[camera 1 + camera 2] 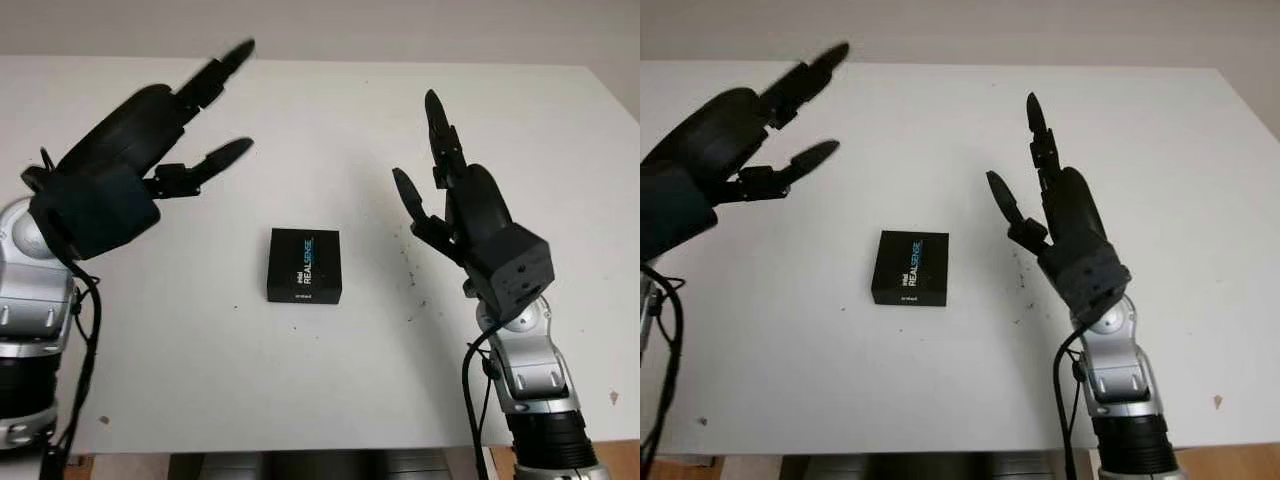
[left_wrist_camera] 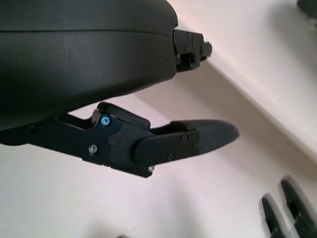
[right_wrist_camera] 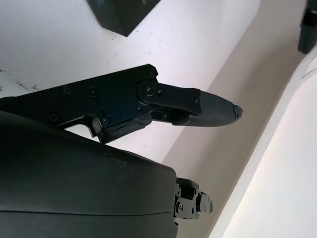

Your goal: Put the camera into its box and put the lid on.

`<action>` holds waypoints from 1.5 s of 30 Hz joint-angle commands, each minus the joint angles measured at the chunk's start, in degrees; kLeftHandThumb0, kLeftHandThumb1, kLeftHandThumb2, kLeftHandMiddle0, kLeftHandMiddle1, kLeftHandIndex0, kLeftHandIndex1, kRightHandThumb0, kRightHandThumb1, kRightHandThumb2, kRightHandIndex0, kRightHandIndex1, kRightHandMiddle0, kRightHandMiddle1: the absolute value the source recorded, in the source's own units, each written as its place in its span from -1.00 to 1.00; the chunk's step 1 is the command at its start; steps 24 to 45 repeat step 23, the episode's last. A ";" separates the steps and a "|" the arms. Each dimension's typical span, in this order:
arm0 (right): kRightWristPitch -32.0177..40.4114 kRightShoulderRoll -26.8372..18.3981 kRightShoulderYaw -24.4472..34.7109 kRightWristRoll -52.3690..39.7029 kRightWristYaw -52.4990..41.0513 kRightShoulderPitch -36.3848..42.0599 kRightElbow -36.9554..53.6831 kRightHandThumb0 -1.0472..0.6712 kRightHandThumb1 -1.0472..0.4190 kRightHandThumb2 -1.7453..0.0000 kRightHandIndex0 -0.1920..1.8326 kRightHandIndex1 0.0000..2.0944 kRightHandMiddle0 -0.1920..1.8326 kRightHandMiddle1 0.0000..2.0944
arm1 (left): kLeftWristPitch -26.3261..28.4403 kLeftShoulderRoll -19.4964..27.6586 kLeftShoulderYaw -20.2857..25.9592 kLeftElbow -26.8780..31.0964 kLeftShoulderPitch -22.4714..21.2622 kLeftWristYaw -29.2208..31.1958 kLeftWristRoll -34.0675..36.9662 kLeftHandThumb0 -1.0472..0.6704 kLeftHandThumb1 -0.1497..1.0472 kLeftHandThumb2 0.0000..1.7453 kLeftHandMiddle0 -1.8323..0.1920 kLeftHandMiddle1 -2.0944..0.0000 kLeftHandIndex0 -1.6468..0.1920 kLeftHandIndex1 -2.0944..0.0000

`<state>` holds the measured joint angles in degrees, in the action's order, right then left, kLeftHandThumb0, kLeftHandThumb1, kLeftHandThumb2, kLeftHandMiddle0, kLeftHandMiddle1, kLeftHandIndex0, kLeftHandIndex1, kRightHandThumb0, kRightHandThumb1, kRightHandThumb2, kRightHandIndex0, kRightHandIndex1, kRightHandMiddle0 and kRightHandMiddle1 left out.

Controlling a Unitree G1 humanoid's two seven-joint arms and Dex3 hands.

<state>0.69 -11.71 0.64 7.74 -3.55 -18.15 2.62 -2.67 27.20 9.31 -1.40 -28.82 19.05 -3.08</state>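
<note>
Box (image 1: 304, 265) (lidded) lies between open left robot hand (image 1: 150, 140) and open right robot hand (image 1: 455, 200).

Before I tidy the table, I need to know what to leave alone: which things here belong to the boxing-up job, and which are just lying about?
Belongs to the job:
- black RealSense box, lid on, mid-table
- left hand, open, raised to the box's left
- right hand, open, raised to the box's right

Just there:
- white table
- dark specks by the right hand

Matt black cardboard box (image 1: 304, 265) on smooth white table (image 1: 330, 370).
</note>
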 commanded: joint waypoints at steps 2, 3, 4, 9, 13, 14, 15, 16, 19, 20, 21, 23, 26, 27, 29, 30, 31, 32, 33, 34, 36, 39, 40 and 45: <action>1.14 2.03 1.63 -4.00 -0.32 -1.08 -0.85 -0.67 -1.00 0.33 -0.97 -0.96 -0.94 -0.96 | -2.49 -4.96 1.62 -5.25 -0.56 -2.64 4.90 -0.66 1.00 -0.39 0.97 0.98 0.97 0.98; 1.25 2.42 1.83 -4.99 -0.44 -1.21 -1.21 -0.68 -1.00 0.32 -0.98 -0.97 -0.96 -0.97 | -2.88 -6.26 1.83 -7.19 -0.73 -2.67 6.63 -0.67 1.00 -0.37 0.98 0.99 0.98 0.99; 1.28 2.58 1.94 -5.60 -0.51 -1.28 -1.45 -0.69 -1.00 0.31 -0.99 -0.99 -0.98 -0.98 | -3.26 -6.99 1.88 -8.54 -0.86 -2.62 7.80 -0.69 1.00 -0.34 0.99 0.99 0.99 1.00; 1.77 3.59 2.60 -9.14 -1.63 -1.97 -3.09 -0.69 -1.00 0.24 -1.00 -1.00 -1.00 -1.00 | -6.24 -11.50 2.90 -15.94 -1.98 -3.40 13.04 -0.71 1.00 -0.29 1.00 1.00 1.00 1.00; 1.41 4.71 3.14 -11.66 -2.08 -2.58 -4.91 -0.68 -1.00 0.22 -1.00 -1.00 -1.00 -1.00 | -9.18 -13.34 3.16 -19.30 -2.04 -3.53 14.70 -0.71 1.00 -0.27 1.00 1.00 1.00 1.00; 1.48 5.24 3.22 -12.35 -2.09 -2.74 -5.51 -0.68 -1.00 0.21 -1.00 -1.00 -1.00 -1.00 | -9.92 -13.97 3.26 -19.86 -1.79 -3.66 15.07 -0.72 1.00 -0.27 1.00 1.00 1.00 1.00; 1.42 5.59 3.27 -12.77 -2.12 -2.87 -6.16 -0.67 -1.00 0.19 -1.00 -1.00 -1.00 -1.00 | -10.28 -14.60 3.34 -20.05 -1.49 -3.93 15.44 -0.71 1.00 -0.26 1.00 1.00 1.00 1.00; 1.34 5.78 3.19 -12.90 -2.16 -2.94 -6.68 -0.66 -1.00 0.17 -1.00 -1.00 -1.00 -1.00 | -10.42 -15.07 3.45 -20.11 -1.15 -3.95 15.93 -0.70 1.00 -0.25 1.00 1.00 1.00 1.00; 0.96 5.67 3.04 -12.88 -2.58 -3.07 -7.70 -0.68 -1.00 0.16 -1.00 -1.00 -1.00 -1.00 | -10.38 -15.75 3.40 -20.16 -0.52 -3.96 16.49 -0.70 1.00 -0.23 1.00 1.00 1.00 1.00; 0.92 5.59 3.02 -12.83 -2.68 -3.09 -7.94 -0.69 -1.00 0.16 -1.00 -1.00 -1.00 -1.00 | -10.52 -15.88 3.28 -20.18 -0.23 -3.92 16.41 -0.71 1.00 -0.22 1.00 1.00 1.00 1.00; 0.93 5.58 3.03 -12.78 -2.71 -3.09 -8.11 -0.69 -1.00 0.16 -1.00 -1.00 -1.00 -1.00 | -10.77 -15.89 3.10 -20.18 0.11 -3.73 16.20 -0.71 1.00 -0.21 1.00 1.00 1.00 1.00; 0.93 5.45 3.10 -12.69 -2.74 -3.14 -8.28 -0.69 -1.00 0.17 -1.00 -1.00 -1.00 -1.00 | -11.16 -16.11 2.83 -20.06 0.64 -3.82 15.78 -0.71 1.00 -0.21 1.00 1.00 1.00 1.00; 0.93 5.45 3.10 -12.69 -2.74 -3.14 -8.28 -0.69 -1.00 0.17 -1.00 -1.00 -1.00 -1.00 | -11.16 -16.11 2.83 -20.06 0.64 -3.82 15.78 -0.71 1.00 -0.21 1.00 1.00 1.00 1.00; 0.93 5.45 3.10 -12.69 -2.74 -3.14 -8.28 -0.69 -1.00 0.17 -1.00 -1.00 -1.00 -1.00 | -11.16 -16.11 2.83 -20.06 0.64 -3.82 15.78 -0.71 1.00 -0.21 1.00 1.00 1.00 1.00; 0.93 5.45 3.10 -12.69 -2.74 -3.14 -8.28 -0.69 -1.00 0.17 -1.00 -1.00 -1.00 -1.00 | -11.16 -16.11 2.83 -20.06 0.64 -3.82 15.78 -0.71 1.00 -0.21 1.00 1.00 1.00 1.00; 0.93 5.45 3.10 -12.69 -2.74 -3.14 -8.28 -0.69 -1.00 0.17 -1.00 -1.00 -1.00 -1.00 | -11.16 -16.11 2.83 -20.06 0.64 -3.82 15.78 -0.71 1.00 -0.21 1.00 1.00 1.00 1.00; 0.93 5.45 3.10 -12.69 -2.74 -3.14 -8.28 -0.69 -1.00 0.17 -1.00 -1.00 -1.00 -1.00 | -11.16 -16.11 2.83 -20.06 0.64 -3.82 15.78 -0.71 1.00 -0.21 1.00 1.00 1.00 1.00; 0.93 5.45 3.10 -12.69 -2.74 -3.14 -8.28 -0.69 -1.00 0.17 -1.00 -1.00 -1.00 -1.00 | -11.16 -16.11 2.83 -20.06 0.64 -3.82 15.78 -0.71 1.00 -0.21 1.00 1.00 1.00 1.00; 0.93 5.45 3.10 -12.69 -2.74 -3.14 -8.28 -0.69 -1.00 0.17 -1.00 -1.00 -1.00 -1.00 | -11.16 -16.11 2.83 -20.06 0.64 -3.82 15.78 -0.71 1.00 -0.21 1.00 1.00 1.00 1.00; 0.93 5.45 3.10 -12.69 -2.74 -3.14 -8.28 -0.69 -1.00 0.17 -1.00 -1.00 -1.00 -1.00 | -11.16 -16.11 2.83 -20.06 0.64 -3.82 15.78 -0.71 1.00 -0.21 1.00 1.00 1.00 1.00; 0.93 5.45 3.10 -12.69 -2.74 -3.14 -8.28 -0.69 -1.00 0.17 -1.00 -1.00 -1.00 -1.00 | -11.16 -16.11 2.83 -20.06 0.64 -3.82 15.78 -0.71 1.00 -0.21 1.00 1.00 1.00 1.00; 0.93 5.45 3.10 -12.69 -2.74 -3.14 -8.28 -0.69 -1.00 0.17 -1.00 -1.00 -1.00 -1.00 | -11.16 -16.11 2.83 -20.06 0.64 -3.82 15.78 -0.71 1.00 -0.21 1.00 1.00 1.00 1.00; 0.93 5.45 3.10 -12.69 -2.74 -3.14 -8.28 -0.69 -1.00 0.17 -1.00 -1.00 -1.00 -1.00 | -11.16 -16.11 2.83 -20.06 0.64 -3.82 15.78 -0.71 1.00 -0.21 1.00 1.00 1.00 1.00; 0.93 5.45 3.10 -12.69 -2.74 -3.14 -8.28 -0.69 -1.00 0.17 -1.00 -1.00 -1.00 -1.00 | -11.16 -16.11 2.83 -20.06 0.64 -3.82 15.78 -0.71 1.00 -0.21 1.00 1.00 1.00 1.00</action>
